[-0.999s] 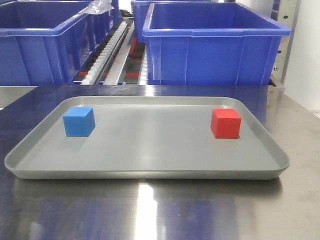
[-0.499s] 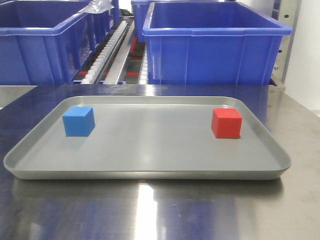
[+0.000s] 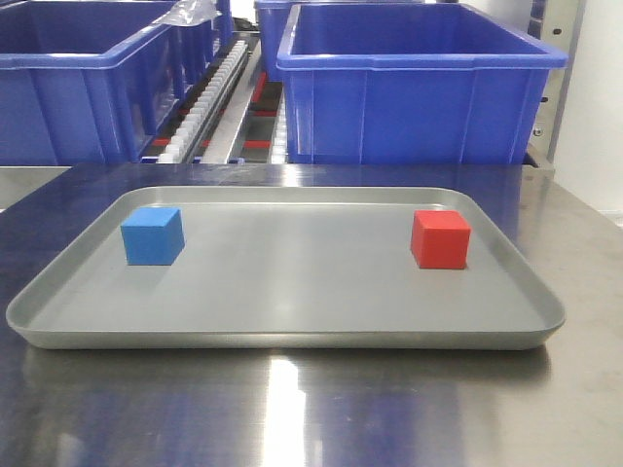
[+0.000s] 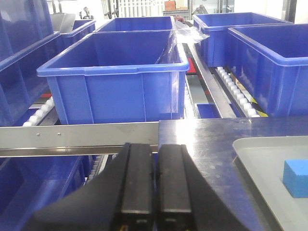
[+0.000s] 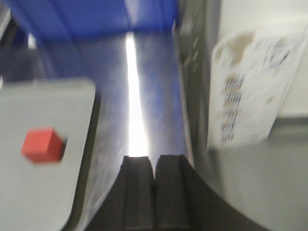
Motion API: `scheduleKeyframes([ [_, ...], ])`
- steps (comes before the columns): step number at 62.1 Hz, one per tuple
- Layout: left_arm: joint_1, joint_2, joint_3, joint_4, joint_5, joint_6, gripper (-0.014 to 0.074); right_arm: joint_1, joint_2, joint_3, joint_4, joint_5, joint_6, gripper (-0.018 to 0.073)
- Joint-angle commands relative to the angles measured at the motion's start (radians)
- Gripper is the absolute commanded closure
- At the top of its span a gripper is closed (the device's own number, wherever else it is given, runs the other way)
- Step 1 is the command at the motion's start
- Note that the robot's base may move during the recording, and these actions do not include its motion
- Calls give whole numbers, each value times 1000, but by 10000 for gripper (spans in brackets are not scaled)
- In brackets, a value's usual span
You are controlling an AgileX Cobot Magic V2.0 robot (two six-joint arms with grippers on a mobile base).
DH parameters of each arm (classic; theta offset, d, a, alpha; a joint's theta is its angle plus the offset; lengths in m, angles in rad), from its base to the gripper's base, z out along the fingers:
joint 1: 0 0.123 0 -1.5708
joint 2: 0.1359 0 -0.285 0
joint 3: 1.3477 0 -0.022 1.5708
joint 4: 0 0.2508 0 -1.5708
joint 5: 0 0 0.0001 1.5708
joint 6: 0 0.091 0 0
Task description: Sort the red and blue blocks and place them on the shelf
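Left wrist sees only blue block (image 4: 295,178); right wrist only red block (image 5: 42,145).

blue block (image 3: 153,235): I'm watching a matte medium-blue cube sitting flat and upright on the left side of the grey tray (image 3: 282,340).
red block (image 3: 440,238): it's sitting flat on the tray's right side, bright red, well apart from the blue one.
shelf (image 4: 77,136): I'm seeing its brushed-steel front rail with small screws running level, white roller tracks (image 3: 216,88) stretching away behind.
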State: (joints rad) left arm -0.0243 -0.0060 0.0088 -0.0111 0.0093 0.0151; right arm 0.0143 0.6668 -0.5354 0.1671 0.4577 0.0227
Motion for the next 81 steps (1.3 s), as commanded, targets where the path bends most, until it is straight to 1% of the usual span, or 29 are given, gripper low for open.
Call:
scheduleKeyframes([
  [1, -3, -19, 44, -2, -79, -8, 471, 47, 87, -66, 10, -33, -4, 510],
  [5, -3, -19, 44, -2, -79, -8, 471, 88, 145, -89, 10, -12, -2, 510],
  [11, -3, -19, 44, -2, -79, -8, 471, 153, 249, -131, 10, 37, 28, 505],
  [14, -3, -19, 44, -2, -79, -8, 472, 180, 298, -154, 10, 67, 40, 477],
  [16, -3, -19, 44, -2, -79, -8, 472, 193, 327, -167, 10, 82, 47, 439],
  [19, -3, -19, 44, -2, -79, -8, 471, 216, 376, -195, 10, 109, 57, 362],
  [23, -3, -19, 44, -2, -79, -8, 472, 244, 445, -237, 10, 144, 80, 220],
  [24, -3, -19, 44, -2, -79, -8, 472, 254, 458, -247, 10, 149, 95, 166],
  [30, -3, -19, 44, -2, -79, -8, 472, 299, 552, -324, 10, 207, 161, -48],
  [32, -3, -19, 44, -2, -79, -8, 472, 312, 579, -352, 10, 229, 168, -78],
  [35, -3, -19, 44, -2, -79, -8, 472, 332, 628, -405, 10, 269, 169, -64],
  [44, -3, -19, 44, -2, -79, -8, 471, 386, 781, -583, 7, 407, 169, -66],
  [49, -3, -19, 44, -2, -79, -8, 471, 413, 862, -677, -4, 456, 175, -66],
  [59, -3, -19, 44, -2, -79, -8, 472, 437, 1012, -850, -62, 545, 262, -68],
  [65, -3, -19, 44, -2, -79, -8, 471, 437, 1073, -923, -95, 575, 315, -68],
  [71, -3, -19, 44, -2, -79, -8, 471, 437, 1107, -969, -110, 584, 317, -68],
  [81, -3, -19, 44, -2, -79, -8, 471, 437, 1135, -979, -114, 574, 319, -68],
])
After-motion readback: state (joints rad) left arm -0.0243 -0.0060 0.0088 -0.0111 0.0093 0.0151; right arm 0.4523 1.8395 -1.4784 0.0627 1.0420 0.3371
